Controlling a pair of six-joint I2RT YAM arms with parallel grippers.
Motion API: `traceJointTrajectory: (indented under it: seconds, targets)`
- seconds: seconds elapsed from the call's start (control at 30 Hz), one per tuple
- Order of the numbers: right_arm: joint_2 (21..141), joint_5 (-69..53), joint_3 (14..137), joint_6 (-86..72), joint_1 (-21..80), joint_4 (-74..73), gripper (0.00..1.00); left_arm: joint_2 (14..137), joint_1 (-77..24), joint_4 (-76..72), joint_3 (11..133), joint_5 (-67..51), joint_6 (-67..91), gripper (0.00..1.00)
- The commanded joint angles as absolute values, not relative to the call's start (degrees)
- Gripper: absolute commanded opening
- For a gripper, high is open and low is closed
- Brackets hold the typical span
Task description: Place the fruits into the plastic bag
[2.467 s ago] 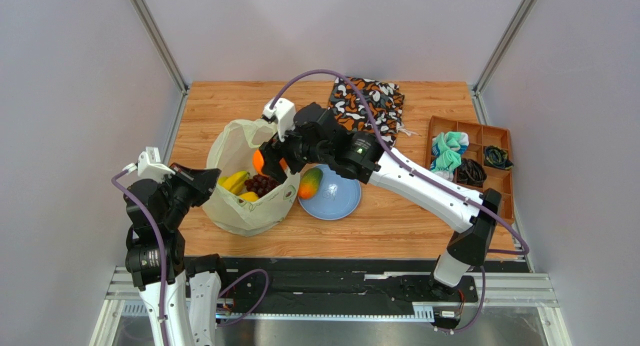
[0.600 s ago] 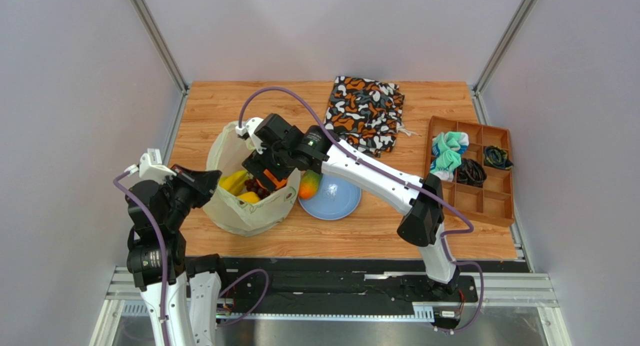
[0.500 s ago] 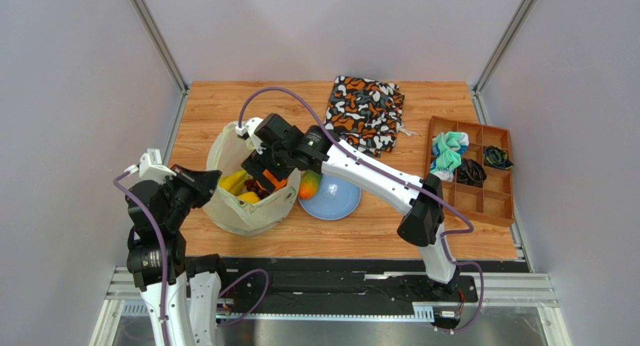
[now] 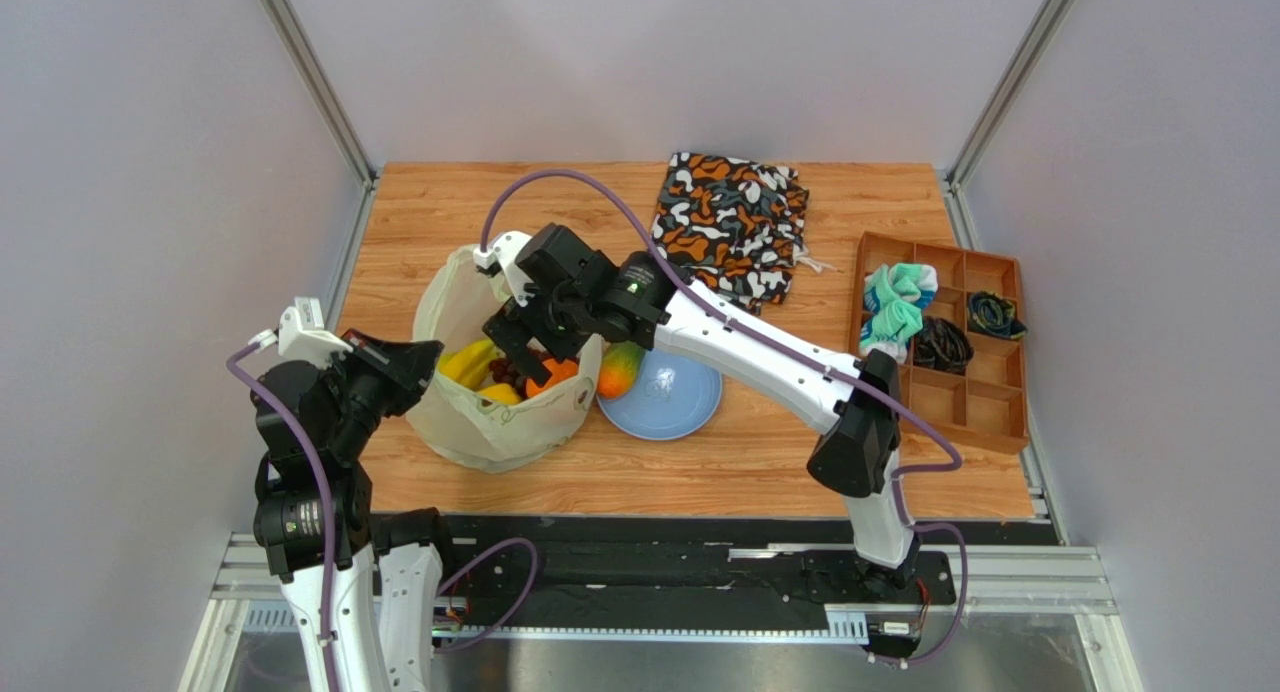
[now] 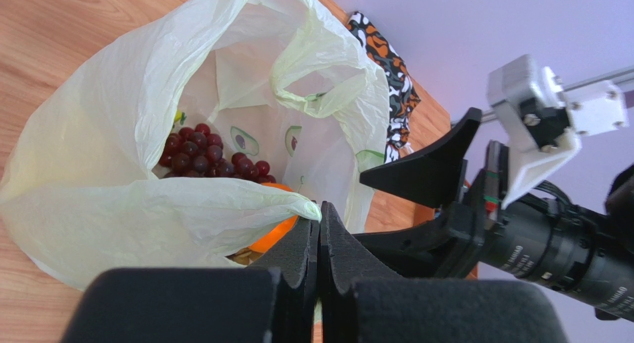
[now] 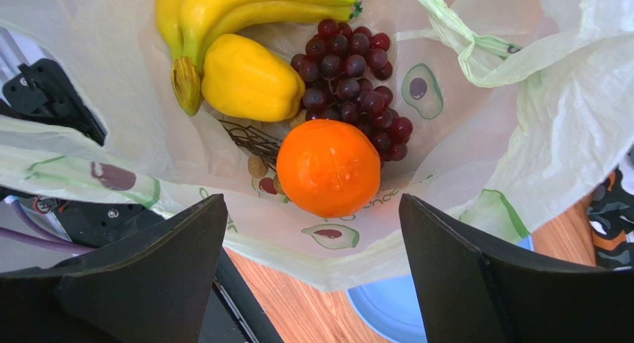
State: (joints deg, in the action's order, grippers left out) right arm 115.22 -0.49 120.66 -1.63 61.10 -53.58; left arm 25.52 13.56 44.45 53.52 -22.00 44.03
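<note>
Pale wood of the desk [image 4: 436, 197] ran between grey walls, with the plastic bag [image 4: 496, 430] standing open near its left side. A couple of seconds before, the right hand [image 4: 526, 341] had carried the orange [image 6: 328, 167] over the bag's mouth. By this moment the orange lay loose on the bag's floor, and the right hand hung above it with its fingers spread wide and nothing between them. So that fruit counted as delivered, and the arm looked free to go for another.

The left hand [image 5: 320, 218] had not moved across those seconds. Its fingers were pressed together on a fold of the bag's near rim, holding the mouth open.

Inside the bag, the wrist view showed the bananas [image 6: 245, 8] along the far side and the small yellow fruit [image 6: 249, 79] against them. The dark purple grapes [image 6: 353, 83] sat beside it, and the orange touched the bunch's near edge. Whether the tan-green grapes were in there too could not be told for certain.

Outside it, the mango [image 4: 619, 368] rested on the left part of the blue plate [image 4: 684, 404], just beside the bag. By my reading it was the one fruit left to place.

At the desk's right stood a brown compartment tray [image 4: 992, 410] holding a teal-and-white bundle [image 4: 897, 305] and darker rolled items. The patterned cloth bag [image 4: 733, 212] lay near the far edge.
</note>
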Motion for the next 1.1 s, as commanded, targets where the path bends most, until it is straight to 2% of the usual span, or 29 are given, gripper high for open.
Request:
traceJointTrajectory:
  seconds: [0.0, 0.13, 0.27, 0.4, 0.53, 0.7, 0.8, 0.9, 1.07]
  targets:
    - [107.8, -0.9, 120.3, -1.8, 61.3, -47.6, 0.90, 25.0, 13.4, 44.3, 53.6, -22.2, 43.8, 0.00]
    - [103.3, -1.1, 118.4, -4.3, 59.2, -45.3, 0.90, 24.8, 13.4, 44.9, 54.1, -21.4, 43.3, 0.00]
    - [96.2, -3.7, 110.0, -10.6, 53.5, -40.3, 0.89, 24.7, 13.5, 45.3, 54.2, -21.0, 43.2, 0.00]
    - [87.5, -6.4, 94.4, -23.0, 42.6, -32.5, 0.87, 24.8, 13.4, 45.1, 54.1, -21.0, 43.3, 0.00]
    - [84.8, -7.0, 85.1, -31.6, 35.1, -30.8, 0.85, 24.9, 13.4, 44.8, 53.9, -20.9, 43.5, 0.00]
    - [85.6, -9.1, 77.4, -38.9, 32.2, -27.8, 0.85, 24.8, 13.4, 45.0, 53.7, -20.6, 43.7, 0.00]
    - [88.5, -14.8, 73.0, -44.5, 32.2, -23.0, 0.85, 24.5, 13.4, 45.3, 53.4, -20.5, 43.9, 0.00]
    - [93.5, -19.5, 72.2, -47.9, 32.2, -22.1, 0.82, 24.2, 13.4, 45.4, 53.4, -20.3, 43.9, 0.00]
    - [96.9, -20.2, 71.0, -50.1, 32.2, -20.5, 0.81, 23.6, 13.5, 46.4, 53.4, -19.6, 43.7, 0.00]
